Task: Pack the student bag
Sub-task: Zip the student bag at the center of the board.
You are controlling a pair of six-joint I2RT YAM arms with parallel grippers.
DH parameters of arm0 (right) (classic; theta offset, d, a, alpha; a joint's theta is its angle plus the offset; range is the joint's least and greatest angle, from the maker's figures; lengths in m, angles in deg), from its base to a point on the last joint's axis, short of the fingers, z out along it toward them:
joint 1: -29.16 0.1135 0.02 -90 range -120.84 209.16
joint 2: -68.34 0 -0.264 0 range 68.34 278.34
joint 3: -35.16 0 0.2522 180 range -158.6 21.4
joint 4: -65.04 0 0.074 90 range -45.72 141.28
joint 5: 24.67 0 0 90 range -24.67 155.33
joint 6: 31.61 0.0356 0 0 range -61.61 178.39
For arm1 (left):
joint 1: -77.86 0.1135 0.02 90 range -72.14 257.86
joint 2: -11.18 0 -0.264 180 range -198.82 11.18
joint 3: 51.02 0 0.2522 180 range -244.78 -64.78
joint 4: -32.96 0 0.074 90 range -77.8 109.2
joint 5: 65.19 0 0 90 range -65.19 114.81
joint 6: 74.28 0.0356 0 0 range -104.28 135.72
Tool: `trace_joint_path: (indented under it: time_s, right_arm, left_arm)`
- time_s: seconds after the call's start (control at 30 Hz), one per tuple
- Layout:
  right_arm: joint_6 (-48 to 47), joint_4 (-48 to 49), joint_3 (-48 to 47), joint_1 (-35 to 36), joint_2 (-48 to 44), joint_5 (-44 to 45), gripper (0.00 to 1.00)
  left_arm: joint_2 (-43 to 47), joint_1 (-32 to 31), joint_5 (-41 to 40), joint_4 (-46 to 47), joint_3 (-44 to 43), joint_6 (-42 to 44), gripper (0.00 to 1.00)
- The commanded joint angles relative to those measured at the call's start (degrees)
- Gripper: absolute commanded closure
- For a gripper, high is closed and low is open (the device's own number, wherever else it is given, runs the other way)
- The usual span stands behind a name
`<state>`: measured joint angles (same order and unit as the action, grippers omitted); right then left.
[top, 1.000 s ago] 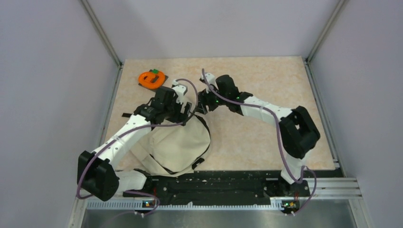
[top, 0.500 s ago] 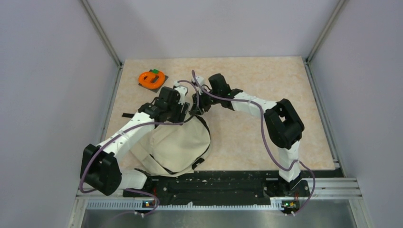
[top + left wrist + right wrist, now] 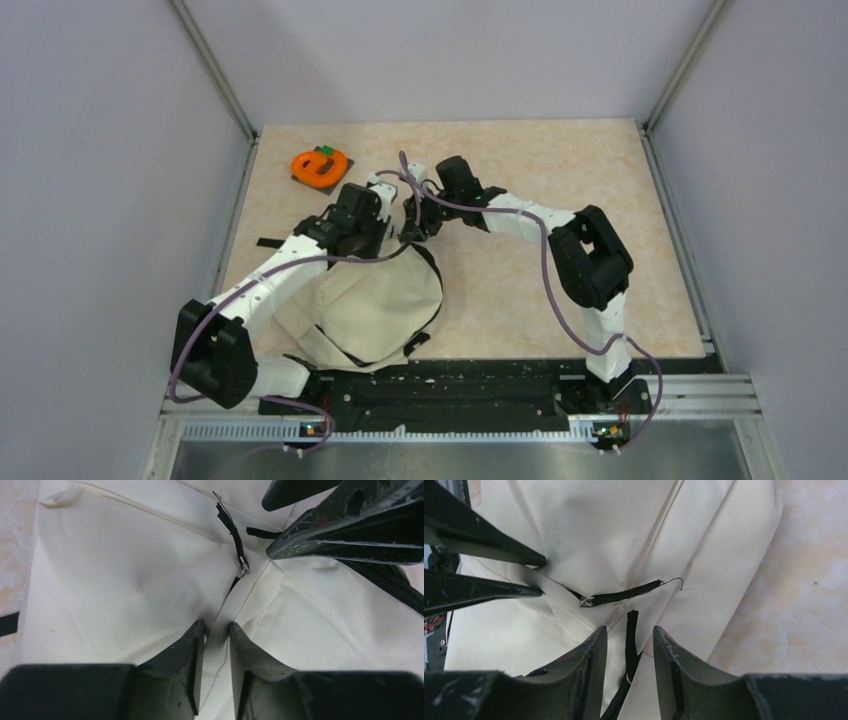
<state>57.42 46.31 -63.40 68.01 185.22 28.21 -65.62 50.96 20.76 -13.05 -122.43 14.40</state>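
The student bag (image 3: 372, 305), cream fabric with black trim, lies at the near left of the table. At its far top edge, my left gripper (image 3: 390, 243) (image 3: 216, 626) is shut on a seamed fold of the bag's cream fabric. My right gripper (image 3: 411, 229) (image 3: 630, 630) comes in from the other side, its jaws open either side of a black zipper pull tab (image 3: 631, 622) without touching it. A second black pull tab (image 3: 621, 595) (image 3: 233, 529) with a metal ring lies across the fabric between the two grippers. The right fingers (image 3: 345, 527) show in the left wrist view.
An orange ring-shaped object on a dark square (image 3: 320, 165) sits at the far left of the table, just beyond the left arm. Black straps (image 3: 268, 243) stick out from the bag's left side. Metal frame posts border the tabletop (image 3: 560, 170).
My left jaws have closed onto the bag's fabric fold. My right arm has swung left toward the bag top and its jaws have narrowed around the pull tab.
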Motion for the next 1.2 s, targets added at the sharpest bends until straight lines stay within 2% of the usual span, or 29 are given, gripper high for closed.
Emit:
trace_joint_path:
  time_s: [0.0, 0.17, 0.4, 0.73, 0.8, 0.97, 1.07, 1.17]
  right_arm:
    - [-1.0, 2.7, 0.7, -0.3, -1.5, 0.3, 0.61]
    - [-1.5, 2.1, -0.3, -0.2, -0.6, -1.0, 0.59]
    - [-1.7, 2.2, -1.1, 0.1, 0.7, -2.5, 0.61]
    - [-4.4, -2.4, -3.9, 1.2, 2.9, 1.6, 0.68]
    - [-4.5, -2.0, -3.7, 1.3, 2.8, 1.5, 0.73]
    - [-2.6, 2.4, -1.5, 1.8, 0.7, 2.1, 0.98]
    - [-0.1, 9.6, 2.9, 1.8, -2.5, 2.5, 1.0]
    - [0.5, 12.6, 5.9, 1.7, -5.6, 4.6, 1.0]
  left_arm:
    - [-0.6, -0.1, -0.3, -0.3, -1.8, 0.2, 0.76]
    - [-0.3, -0.1, -0.5, -0.4, -1.9, 0.2, 1.0]
    - [0.4, 0.0, -0.9, -0.4, -1.9, 0.2, 1.0]
    - [0.8, 0.0, -1.4, -0.5, -1.9, 0.2, 1.0]
    - [0.9, -0.1, -1.3, -0.5, -1.9, 0.2, 1.0]
    - [0.9, -0.1, -1.4, -0.6, -1.9, 0.1, 1.0]
    - [0.9, -0.1, -1.5, -0.6, -2.0, 0.0, 1.0]
    - [0.7, 0.0, -2.9, -0.9, -2.1, -0.6, 1.0]
